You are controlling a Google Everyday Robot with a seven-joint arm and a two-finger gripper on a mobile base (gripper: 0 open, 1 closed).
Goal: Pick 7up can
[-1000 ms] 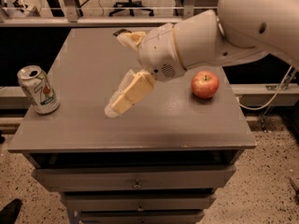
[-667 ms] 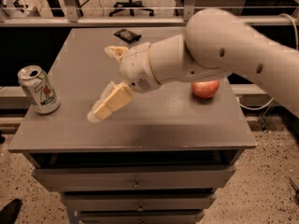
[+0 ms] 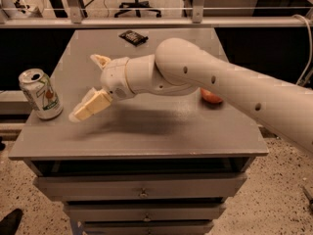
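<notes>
The 7up can (image 3: 40, 94) stands upright at the left edge of the grey table (image 3: 146, 131); it is whitish-silver with green stripes, a red spot and a silver top. My gripper (image 3: 90, 84) hovers over the table just right of the can, apart from it. Its two tan fingers are spread wide, one (image 3: 92, 106) low toward the front and one (image 3: 100, 59) toward the back. It holds nothing. The white arm reaches in from the right across the table.
A red apple (image 3: 212, 97) lies on the right side of the table, mostly hidden behind the arm. A small dark packet (image 3: 133, 36) lies at the back of the table. Drawers are below the tabletop. A rail and chair stand behind.
The gripper and arm have moved left across the table toward the can. The arm now covers most of the apple. The can has not moved.
</notes>
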